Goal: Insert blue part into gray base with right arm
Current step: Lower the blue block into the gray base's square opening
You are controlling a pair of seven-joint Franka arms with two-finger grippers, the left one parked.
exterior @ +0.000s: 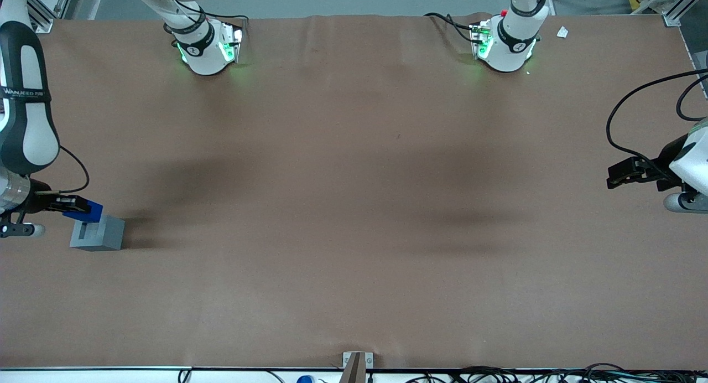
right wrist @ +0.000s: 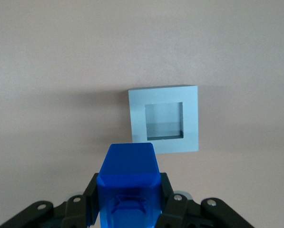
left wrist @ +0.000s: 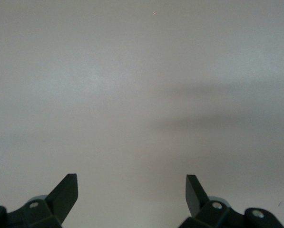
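Gripper [right wrist: 127, 209] clamped on blue part [right wrist: 128, 183], fingers on its two side faces, held above table at working arm's end. Gray base [right wrist: 164, 118] at 1 o'clock from part in wrist view, socket empty. You're holding light, rigid, smooth plastic; likely slips if grip eases. Keep side-face hold, part square to socket.

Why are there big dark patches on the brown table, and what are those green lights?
Front view: the dark patches on the table are soft shadows; green lights glow at the arm bases. Right wrist view: the gripper holds the blue part near the gray base, whose socket looks shaded inside.
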